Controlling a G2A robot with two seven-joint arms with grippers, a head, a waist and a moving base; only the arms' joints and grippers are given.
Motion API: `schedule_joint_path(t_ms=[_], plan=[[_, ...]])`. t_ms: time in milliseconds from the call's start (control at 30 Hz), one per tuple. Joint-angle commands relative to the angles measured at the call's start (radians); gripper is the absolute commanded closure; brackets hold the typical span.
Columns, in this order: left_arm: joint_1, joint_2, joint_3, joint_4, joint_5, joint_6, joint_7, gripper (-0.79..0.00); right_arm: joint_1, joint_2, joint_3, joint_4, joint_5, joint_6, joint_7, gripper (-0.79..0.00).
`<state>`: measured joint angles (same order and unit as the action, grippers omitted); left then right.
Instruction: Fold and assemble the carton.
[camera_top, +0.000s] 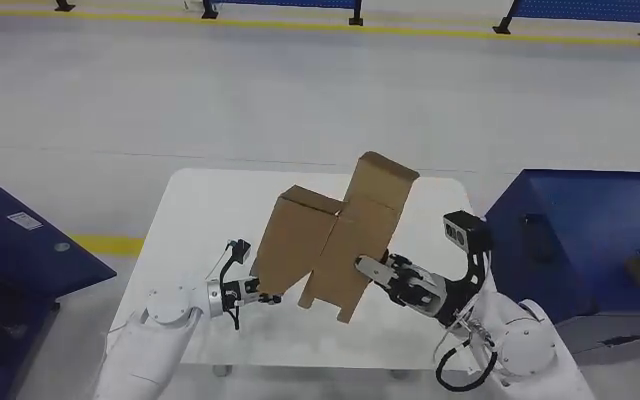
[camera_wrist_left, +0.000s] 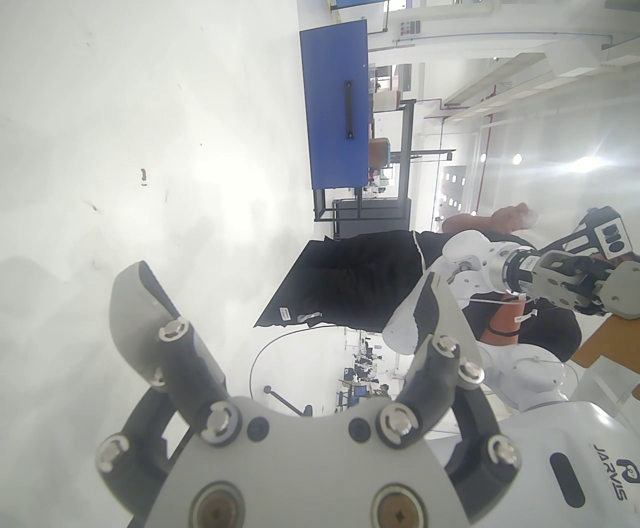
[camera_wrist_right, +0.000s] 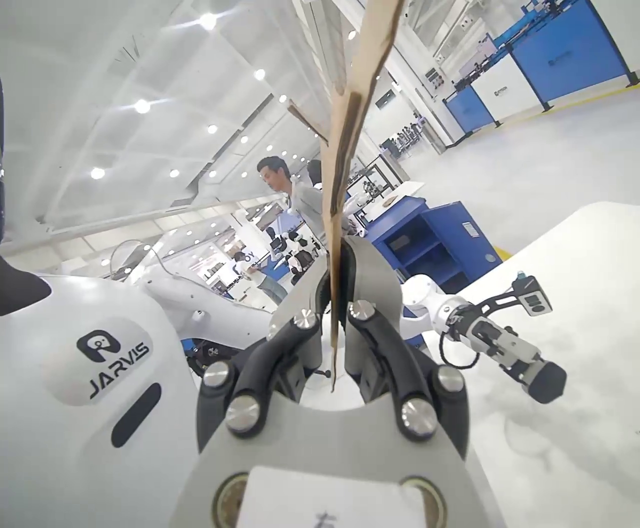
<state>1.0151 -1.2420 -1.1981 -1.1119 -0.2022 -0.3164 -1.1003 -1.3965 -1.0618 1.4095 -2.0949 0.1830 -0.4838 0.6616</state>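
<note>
The brown carton (camera_top: 335, 240), partly unfolded with its flaps loose, stands tilted over the middle of the white worktop (camera_top: 200, 220). The right jaws pinch one thin cardboard flap (camera_wrist_right: 345, 150) at the carton's lower side, toward the worktop's near edge. The left jaws are spread and hold nothing, just beside the carton's lower left corner and apart from it.

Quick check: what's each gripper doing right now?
Left gripper: open, holding nothing.
Right gripper: closed on an edge of the carton.
</note>
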Motion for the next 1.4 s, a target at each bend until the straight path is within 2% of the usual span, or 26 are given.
schedule_joint_path(t_ms=[0, 67, 100, 200, 367, 467, 600, 667, 733, 867, 1000, 1167, 1233, 1300, 1367], plan=[[0.0, 0.0, 0.0, 0.0, 0.0, 0.0, 0.0, -0.785, 0.0, 0.0, 0.0, 0.0, 0.0, 0.0, 0.0, 0.0], [0.0, 0.0, 0.0, 0.0, 0.0, 0.0, 0.0, -0.785, -0.004, 0.002, -0.011, -0.012, -0.01, 0.003, 0.037, 0.0], [0.0, 0.0, 0.0, 0.0, 0.0, 0.0, 0.0, -0.785, -0.011, 0.002, -0.016, -0.019, 0.042, 0.023, 0.049, 0.0], [0.0, 0.0, 0.0, 0.0, 0.0, 0.0, 0.0, -0.785, -0.015, -0.001, -0.004, -0.044, 0.379, 0.123, 0.031, 0.0], [0.0, 0.0, 0.0, 0.0, 0.0, 0.0, 0.0, -0.785, 0.018, -0.008, 0.029, -0.004, 1.1, 0.464, 0.059, 0.0], [0.0, 0.0, 0.0, 0.0, 0.0, 0.0, 0.0, -0.785, 0.038, -0.012, 0.014, 0.041, 1.411, 0.688, 0.03, 0.0], [0.0, 0.0, 0.0, 0.0, 0.0, 0.0, 0.0, -0.785, 0.046, -0.021, -0.085, 0.093, 1.826, 1.016, -0.07, 0.0], [0.0, 0.0, 0.0, 0.0, 0.0, 0.0, 0.0, -0.785, 0.046, -0.027, -0.156, 0.128, 2.081, 1.164, -0.133, 0.0], [0.0, 0.0, 0.0, 0.0, 0.0, 0.0, 0.0, -0.785, 0.062, -0.028, -0.216, 0.156, 2.273, 1.272, -0.23, 0.0], [0.0, 0.0, 0.0, 0.0, 0.0, 0.0, 0.0, -0.785, 0.077, -0.03, -0.306, 0.185, 2.53, 1.38, -0.355, 0.0], [0.0, 0.0, 0.0, 0.0, 0.0, 0.0, 0.0, -0.785, 0.09, -0.032, -0.331, 0.194, 2.607, 1.383, -0.429, 0.0], [0.0, 0.0, 0.0, 0.0, 0.0, 0.0, 0.0, -0.785, 0.093, -0.037, -0.292, 0.173, 2.536, 1.378, -0.419, 0.0], [0.0, 0.0, 0.0, 0.0, 0.0, 0.0, 0.0, -0.785, 0.1, -0.039, -0.217, 0.154, 2.384, 1.339, -0.371, 0.0], [0.0, 0.0, 0.0, 0.0, 0.0, 0.0, 0.0, -0.785, 0.094, -0.043, -0.143, 0.118, 2.172, 1.291, -0.258, 0.0], [0.0, 0.0, 0.0, 0.0, 0.0, 0.0, 0.0, -0.785, 0.083, -0.046, -0.07, 0.097, 1.919, 1.191, -0.12, 0.0]])
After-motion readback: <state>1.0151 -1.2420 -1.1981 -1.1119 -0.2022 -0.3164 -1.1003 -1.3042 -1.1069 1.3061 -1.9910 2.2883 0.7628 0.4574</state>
